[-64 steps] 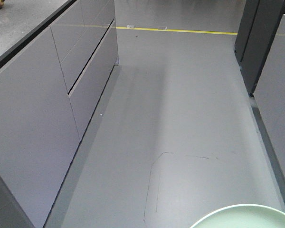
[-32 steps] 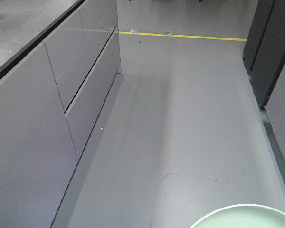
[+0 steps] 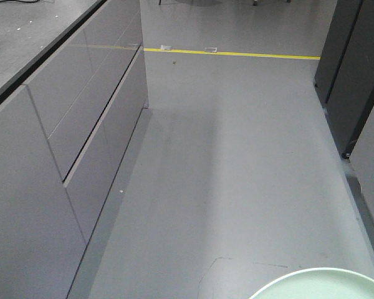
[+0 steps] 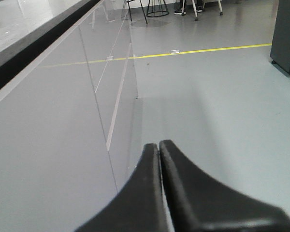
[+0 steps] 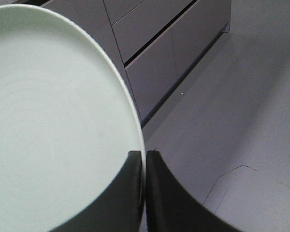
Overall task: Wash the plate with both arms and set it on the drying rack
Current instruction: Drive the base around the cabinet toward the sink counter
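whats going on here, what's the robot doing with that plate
The right gripper is clamped on the rim of the plate, holding it above the floor beside grey cabinets. The left gripper is shut and empty. A countertop, a yellow floor line, dark cabinets and some chair legs also show around them.

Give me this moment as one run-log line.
stage: plate in hand | right gripper: shut on plate rim | left gripper: shut, empty | drying rack: not in view | surroundings: grey cabinets left
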Available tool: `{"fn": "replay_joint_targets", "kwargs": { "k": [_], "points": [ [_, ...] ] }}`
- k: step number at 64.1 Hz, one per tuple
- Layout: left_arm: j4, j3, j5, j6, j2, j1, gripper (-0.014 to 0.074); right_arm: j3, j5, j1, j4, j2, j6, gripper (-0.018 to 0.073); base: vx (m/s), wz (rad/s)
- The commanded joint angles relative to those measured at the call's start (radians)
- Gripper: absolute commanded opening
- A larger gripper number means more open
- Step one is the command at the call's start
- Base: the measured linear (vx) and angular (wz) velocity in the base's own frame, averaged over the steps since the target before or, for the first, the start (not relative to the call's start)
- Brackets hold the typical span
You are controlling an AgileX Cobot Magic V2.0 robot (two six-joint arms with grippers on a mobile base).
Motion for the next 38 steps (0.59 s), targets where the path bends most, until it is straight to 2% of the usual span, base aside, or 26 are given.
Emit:
{"fn": "replay_joint_targets", "kwargs": {
  "k": [1,38],
  "points": [
    [-0.003,-0.026,-0.069,-0.006,-0.014,-0.008,-0.0006,-0.022,-0.072,-0.006,0.023,0.019,0.000,-0.0004,0.33,-0.13],
    [-0.003,-0.026,-0.069,-0.006,-0.014,-0.008,-0.0006,-0.022,-0.072,-0.006,0.023,0.019,0.000,-0.0004,0.32,-0.12]
  ]
}}
